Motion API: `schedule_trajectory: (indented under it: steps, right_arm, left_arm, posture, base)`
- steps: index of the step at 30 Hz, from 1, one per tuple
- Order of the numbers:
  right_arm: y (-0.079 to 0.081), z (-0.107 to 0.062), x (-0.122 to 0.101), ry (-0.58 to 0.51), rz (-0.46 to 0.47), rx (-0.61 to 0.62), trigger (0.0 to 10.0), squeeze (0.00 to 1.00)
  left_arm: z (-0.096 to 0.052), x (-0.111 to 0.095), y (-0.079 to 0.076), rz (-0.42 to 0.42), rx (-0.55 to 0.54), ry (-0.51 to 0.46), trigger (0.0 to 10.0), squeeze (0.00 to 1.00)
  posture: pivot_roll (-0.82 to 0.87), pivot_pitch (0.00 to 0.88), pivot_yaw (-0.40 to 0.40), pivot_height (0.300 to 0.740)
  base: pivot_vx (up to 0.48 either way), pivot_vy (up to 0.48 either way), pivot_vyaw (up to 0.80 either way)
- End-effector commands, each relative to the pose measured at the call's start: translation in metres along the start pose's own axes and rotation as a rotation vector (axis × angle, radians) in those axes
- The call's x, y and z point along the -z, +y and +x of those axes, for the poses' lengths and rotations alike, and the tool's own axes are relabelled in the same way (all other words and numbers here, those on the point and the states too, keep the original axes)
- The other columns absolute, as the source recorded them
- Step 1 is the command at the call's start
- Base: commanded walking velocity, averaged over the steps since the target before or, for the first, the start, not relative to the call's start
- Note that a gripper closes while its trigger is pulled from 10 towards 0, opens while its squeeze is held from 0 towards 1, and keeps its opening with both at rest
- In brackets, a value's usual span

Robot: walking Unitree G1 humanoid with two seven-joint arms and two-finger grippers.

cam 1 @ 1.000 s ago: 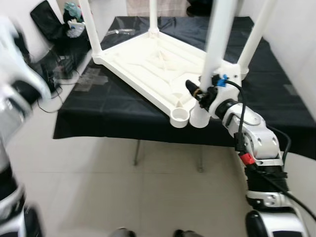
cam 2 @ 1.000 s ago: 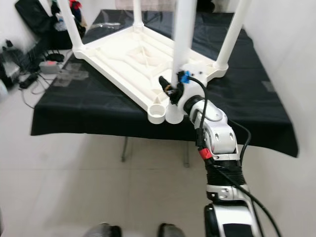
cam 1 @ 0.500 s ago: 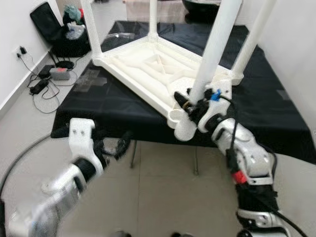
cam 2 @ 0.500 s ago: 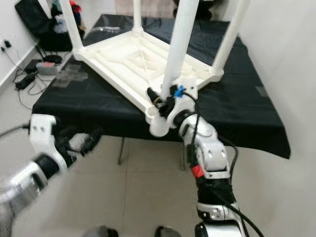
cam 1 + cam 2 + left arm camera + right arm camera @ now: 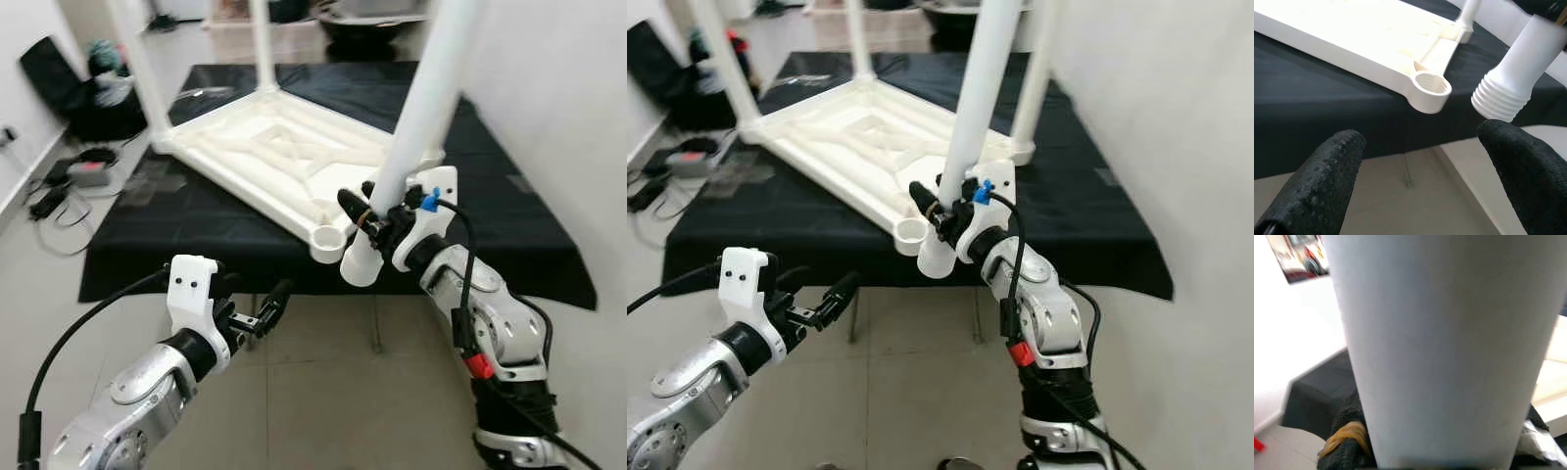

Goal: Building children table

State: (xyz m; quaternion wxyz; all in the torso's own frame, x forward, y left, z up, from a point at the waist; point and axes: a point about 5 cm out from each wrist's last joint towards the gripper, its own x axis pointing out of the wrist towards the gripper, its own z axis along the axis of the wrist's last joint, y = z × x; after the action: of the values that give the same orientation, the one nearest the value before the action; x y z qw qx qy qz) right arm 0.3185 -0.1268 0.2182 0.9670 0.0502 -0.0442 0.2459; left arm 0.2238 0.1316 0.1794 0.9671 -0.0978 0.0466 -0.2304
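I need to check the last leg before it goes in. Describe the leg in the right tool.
The table leg is a long, smooth white tube, plastic by its look, ending in a ribbed threaded end. It tilts, threaded end down, beside the empty corner socket and not in it. The right tool is shut around its lower part.

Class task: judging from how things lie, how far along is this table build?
Done: three legs stand in the upturned tabletop. In hand: the right end effector grips the fourth leg, its ribbed end beside the empty corner socket. Left: seating that leg.
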Motion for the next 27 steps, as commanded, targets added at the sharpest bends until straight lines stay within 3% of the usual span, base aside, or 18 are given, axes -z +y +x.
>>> schedule_trajectory:
  steps: [1,8,27]
  right_arm:
    - [-0.001,0.001,-0.004,-0.004,-0.019,0.018,10.0,0.00]
    - [0.004,0.002,-0.012,-0.063,0.054,-0.026,10.0,0.00]
    - [0.006,0.002,-0.019,-0.110,0.066,-0.058,10.0,0.00]
  left_arm:
    - [-0.001,-0.001,-0.005,0.010,0.011,-0.018,10.0,0.00]
    - [0.001,0.000,-0.010,0.025,0.028,-0.030,10.0,0.00]
    - [0.006,-0.008,-0.009,0.032,0.039,-0.074,10.0,0.00]
  posture:
    - [-0.05,0.090,-0.016,0.740]
    - [-0.05,0.086,-0.020,0.740]
    - [-0.05,0.082,-0.002,0.740]
  base:
    - [0.000,0.000,0.00]
    - [0.109,0.000,0.00]
    - [0.285,0.000,0.00]
